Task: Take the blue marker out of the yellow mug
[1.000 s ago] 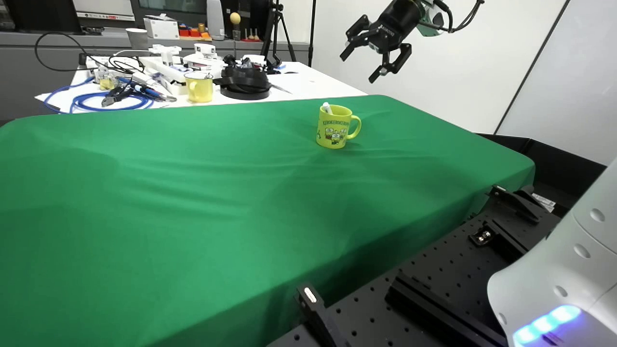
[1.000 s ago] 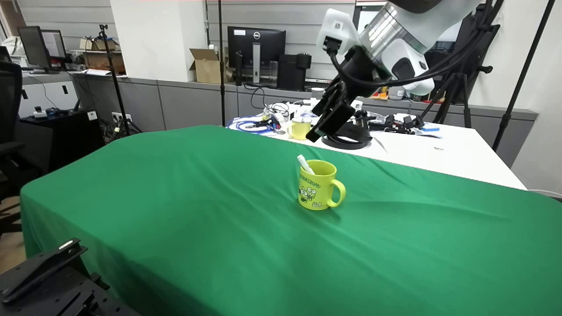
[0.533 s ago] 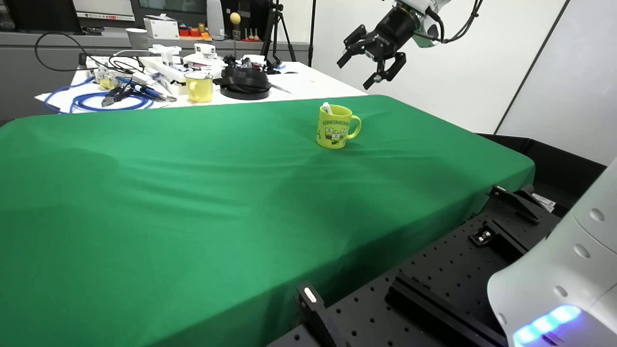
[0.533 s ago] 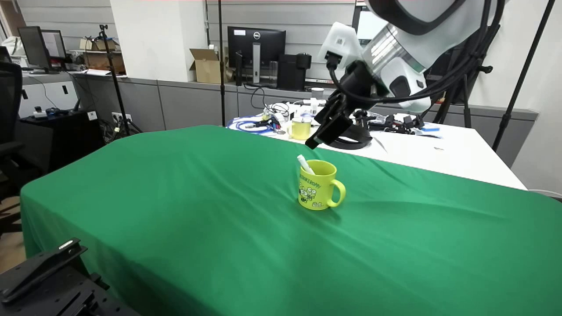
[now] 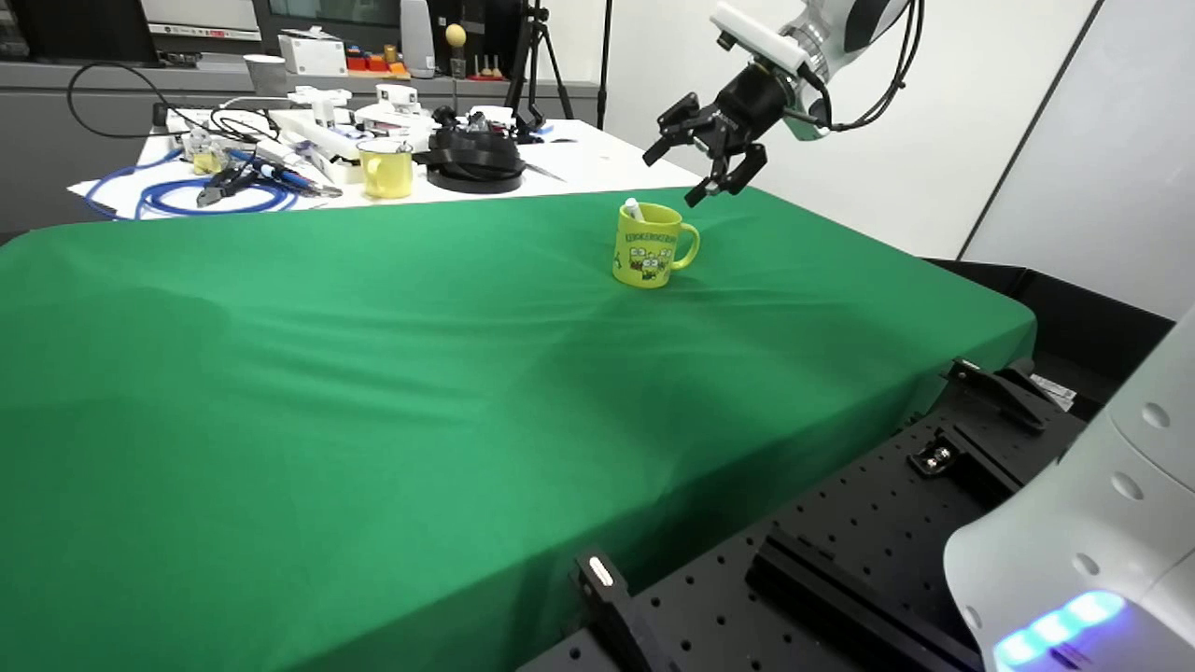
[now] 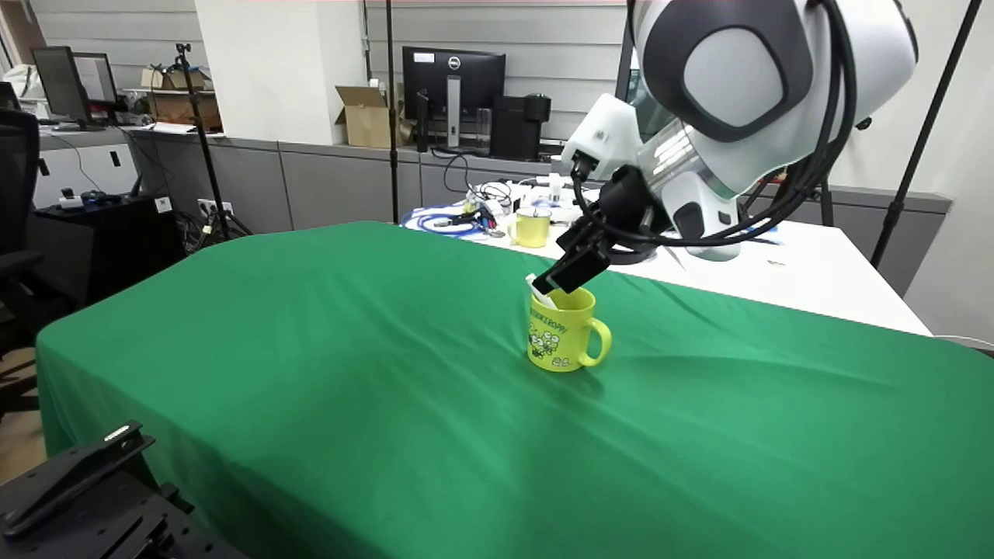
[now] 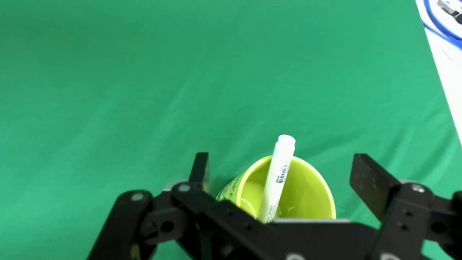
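Note:
The yellow mug stands upright on the green cloth in both exterior views, with its loop handle to the right. A marker with a white body leans inside it, upper end above the rim; its lower end is hidden, and no blue shows. In the wrist view the marker and the mug's inside show between the fingers of my gripper. The gripper is open and empty. In an exterior view it is above and behind the mug, tilted down, apart from the marker.
A white table behind the green cloth holds another yellow mug, blue cable, tools and a black coiled strap. A black perforated base lies along the cloth's edge.
My gripper has moved down and towards the mug, slightly left in an exterior view, staying open. The mug and marker have not moved.

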Tool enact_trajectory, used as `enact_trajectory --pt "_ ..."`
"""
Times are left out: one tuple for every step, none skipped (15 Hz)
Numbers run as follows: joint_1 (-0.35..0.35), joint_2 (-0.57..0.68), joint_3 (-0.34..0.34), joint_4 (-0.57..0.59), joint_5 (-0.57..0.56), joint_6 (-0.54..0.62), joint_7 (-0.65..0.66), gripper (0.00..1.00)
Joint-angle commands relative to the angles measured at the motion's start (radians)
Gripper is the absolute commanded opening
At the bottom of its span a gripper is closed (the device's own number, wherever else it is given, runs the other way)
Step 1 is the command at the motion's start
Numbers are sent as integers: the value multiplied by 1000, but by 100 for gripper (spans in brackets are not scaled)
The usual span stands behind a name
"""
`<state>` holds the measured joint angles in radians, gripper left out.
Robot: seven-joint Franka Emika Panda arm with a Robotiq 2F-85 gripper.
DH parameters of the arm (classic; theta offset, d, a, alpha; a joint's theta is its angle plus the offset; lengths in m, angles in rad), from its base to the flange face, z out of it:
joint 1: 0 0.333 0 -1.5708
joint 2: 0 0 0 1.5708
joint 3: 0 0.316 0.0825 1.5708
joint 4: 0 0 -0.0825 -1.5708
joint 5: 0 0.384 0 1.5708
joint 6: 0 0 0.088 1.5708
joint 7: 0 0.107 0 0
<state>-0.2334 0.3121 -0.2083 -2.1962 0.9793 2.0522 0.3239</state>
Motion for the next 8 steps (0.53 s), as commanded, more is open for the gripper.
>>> enact_trajectory --pt "-7 50 4 33 58 -29 -17 100" --pt "-6 57 5 34 64 -31 -20 100" --pt "-5 62 6 34 70 -32 -23 100" --pt "-5 66 5 34 73 -31 -24 100" --pt "-5 71 5 34 79 -30 -25 100" --pt "-6 75 5 36 85 -33 -27 100" --pt "-5 77 5 37 88 -33 -28 100" --pt "-6 80 5 38 89 -36 -27 100"
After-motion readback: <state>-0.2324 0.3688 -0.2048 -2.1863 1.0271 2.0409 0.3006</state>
